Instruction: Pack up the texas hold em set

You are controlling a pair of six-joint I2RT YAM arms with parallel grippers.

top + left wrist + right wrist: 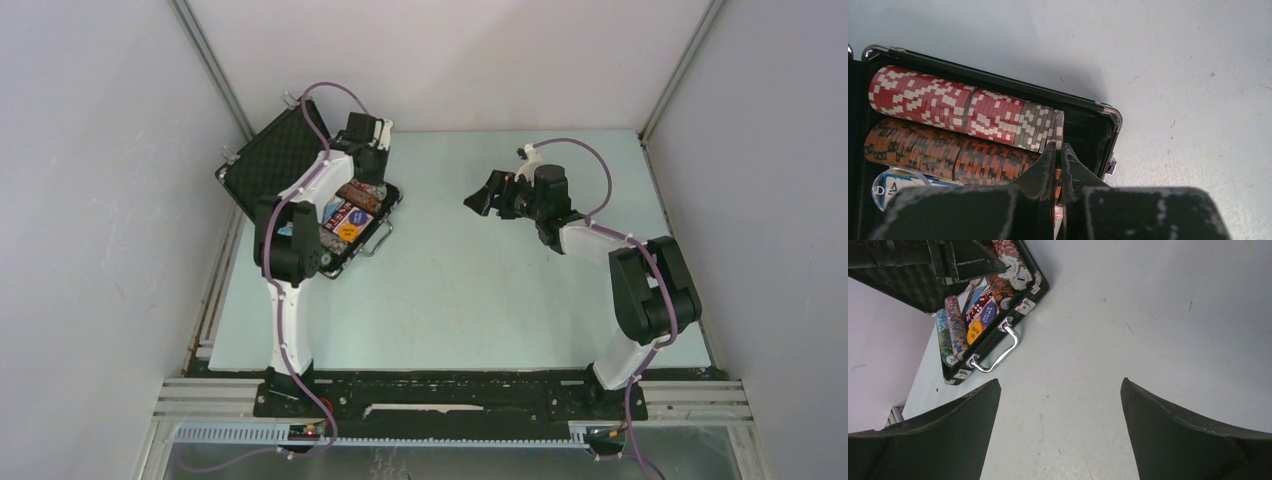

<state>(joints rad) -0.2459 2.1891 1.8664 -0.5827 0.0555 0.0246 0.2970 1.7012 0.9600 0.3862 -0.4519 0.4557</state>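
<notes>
The black silver-edged case (392, 207) lies open at the back left, its lid (272, 152) tipped back. Rows of red-and-white chips (923, 97), orange-and-black chips (948, 155) and grey chips (1038, 127) fill it. My left gripper (1058, 147) is down inside the case's right end. Its jaws are nearly together, and their tips pinch the lower edge of the last grey chip (1060, 127) in the row. My right gripper (1060, 380) hovers open over bare table to the right of the case, holding nothing. Red dice (975, 305) and round buttons (982, 317) show inside.
The case's silver handle (1003, 352) sticks out toward the table's middle. A clear round dealer button (895, 182) lies in the case below the orange chips. Grey walls close in the left, back and right sides. The table (480, 300) is pale green.
</notes>
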